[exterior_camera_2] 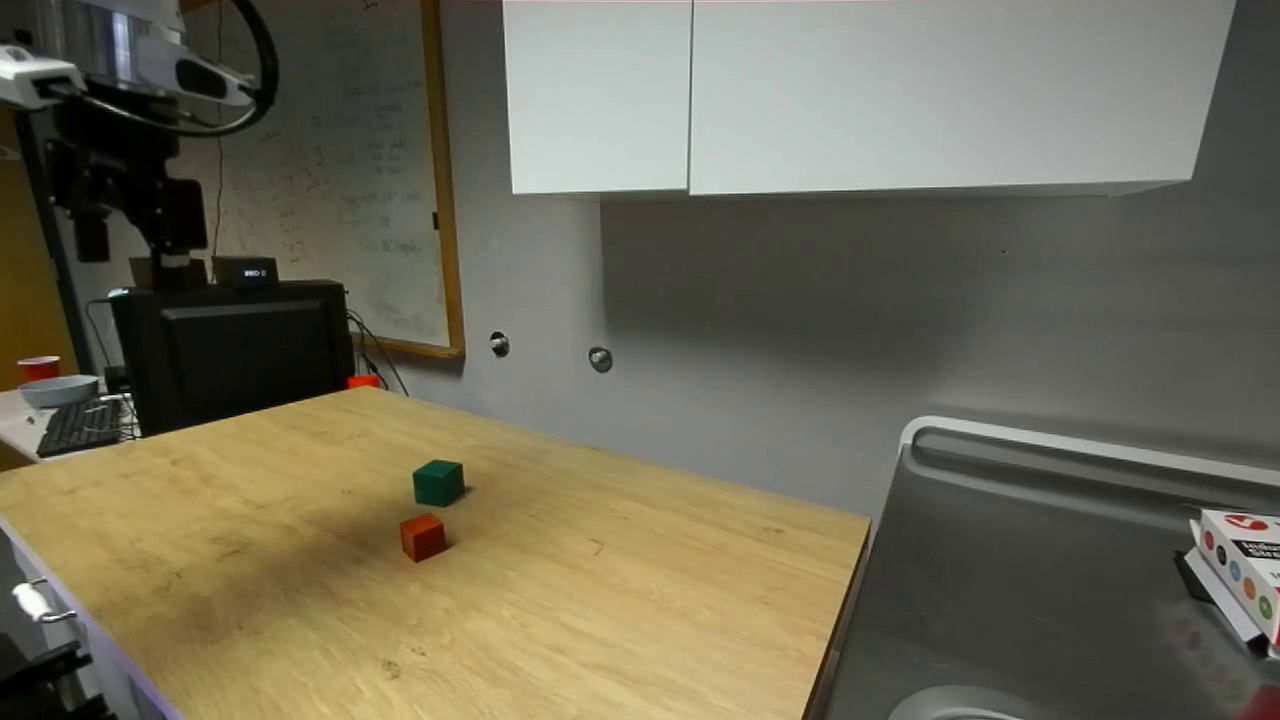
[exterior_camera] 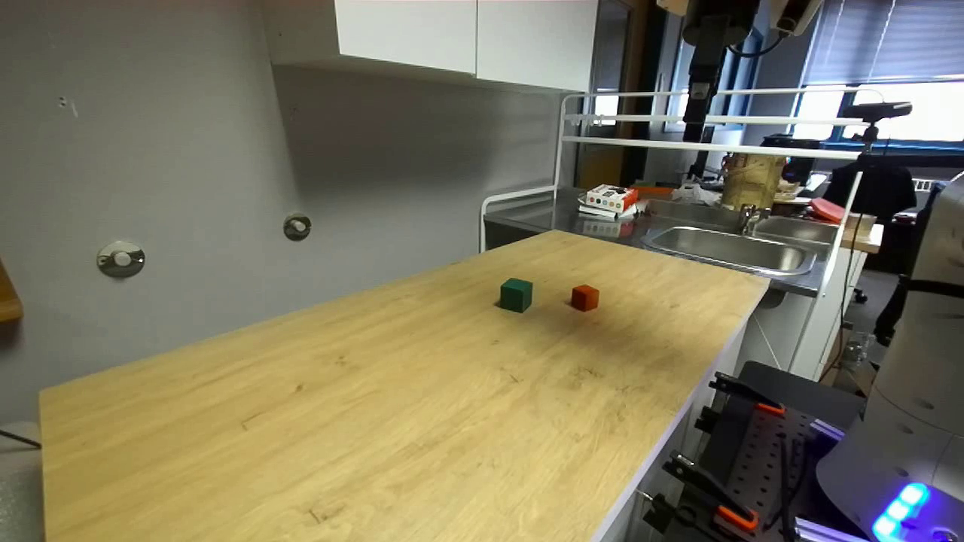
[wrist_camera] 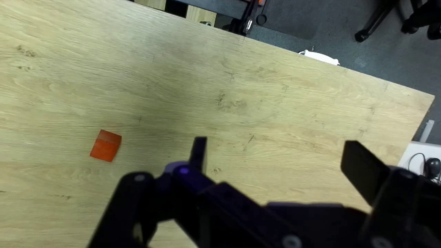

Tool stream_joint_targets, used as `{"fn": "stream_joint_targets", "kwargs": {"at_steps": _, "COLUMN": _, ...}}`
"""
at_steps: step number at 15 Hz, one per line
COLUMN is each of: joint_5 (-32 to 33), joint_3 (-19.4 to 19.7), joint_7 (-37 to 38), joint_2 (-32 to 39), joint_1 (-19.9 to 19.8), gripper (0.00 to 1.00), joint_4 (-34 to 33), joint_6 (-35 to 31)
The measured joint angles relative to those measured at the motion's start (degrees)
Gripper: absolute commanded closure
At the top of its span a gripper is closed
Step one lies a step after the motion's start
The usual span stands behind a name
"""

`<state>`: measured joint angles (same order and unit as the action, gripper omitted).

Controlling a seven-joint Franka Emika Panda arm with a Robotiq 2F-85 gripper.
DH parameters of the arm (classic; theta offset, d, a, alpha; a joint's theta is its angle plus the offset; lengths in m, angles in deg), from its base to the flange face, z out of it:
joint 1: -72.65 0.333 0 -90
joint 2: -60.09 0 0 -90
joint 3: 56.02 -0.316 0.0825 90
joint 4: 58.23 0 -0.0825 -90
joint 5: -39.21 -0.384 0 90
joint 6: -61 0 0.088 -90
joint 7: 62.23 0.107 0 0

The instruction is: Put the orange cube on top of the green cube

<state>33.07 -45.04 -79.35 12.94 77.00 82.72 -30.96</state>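
The orange cube (exterior_camera: 585, 298) rests on the wooden table, with the green cube (exterior_camera: 516, 295) a short gap away. Both stand separately on the tabletop in both exterior views: orange cube (exterior_camera_2: 423, 537), green cube (exterior_camera_2: 439, 483). In the wrist view the orange cube (wrist_camera: 106, 146) lies to the left of my jaws; the green cube does not show there. My gripper (wrist_camera: 274, 141) is open with nothing between its fingers. It hangs high above the table in both exterior views, gripper (exterior_camera: 697, 139) and gripper (exterior_camera_2: 135, 250), well apart from both cubes.
The wooden table (exterior_camera: 339, 406) runs along a grey wall. White cabinets (exterior_camera: 467, 38) hang above it. A metal sink (exterior_camera: 730, 248) and a white rack (exterior_camera: 561, 143) stand at its end. Clamps (exterior_camera: 708, 482) sit by the robot base. A box (exterior_camera_2: 1245, 570) lies on the metal counter.
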Motion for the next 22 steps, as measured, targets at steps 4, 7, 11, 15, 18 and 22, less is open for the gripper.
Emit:
{"fn": "stream_joint_targets", "kwargs": {"at_steps": 4, "joint_5": 0.0, "joint_3": -0.1, "joint_7": 0.0, "joint_2": 0.2, "joint_1": -0.5, "gripper": 0.0, "joint_4": 0.2, "joint_6": -0.6}}
{"fn": "stream_joint_targets", "kwargs": {"at_steps": 7, "joint_5": 0.1, "joint_3": -0.1, "joint_7": 0.1, "joint_2": 1.5, "joint_1": -1.8, "gripper": 0.0, "joint_4": 0.8, "joint_6": -5.1}}
{"fn": "stream_joint_targets", "kwargs": {"at_steps": 11, "joint_5": 0.2, "joint_3": 0.6, "joint_7": 0.1, "joint_2": 6.5, "joint_1": -4.5, "gripper": 0.0, "joint_4": 1.7, "joint_6": -15.8}}
{"fn": "stream_joint_targets", "kwargs": {"at_steps": 15, "joint_5": 0.3, "joint_3": 2.2, "joint_7": 0.1, "joint_2": 14.6, "joint_1": -6.8, "gripper": 0.0, "joint_4": 2.1, "joint_6": -27.2}}
{"fn": "stream_joint_targets", "kwargs": {"at_steps": 18, "joint_5": 0.3, "joint_3": 3.0, "joint_7": 0.1, "joint_2": 21.6, "joint_1": -8.5, "gripper": 0.0, "joint_4": 2.0, "joint_6": -35.5}}
{"fn": "stream_joint_targets", "kwargs": {"at_steps": 22, "joint_5": 0.3, "joint_3": 3.2, "joint_7": 0.7, "joint_2": 30.8, "joint_1": -10.5, "gripper": 0.0, "joint_4": 1.3, "joint_6": -43.7}}
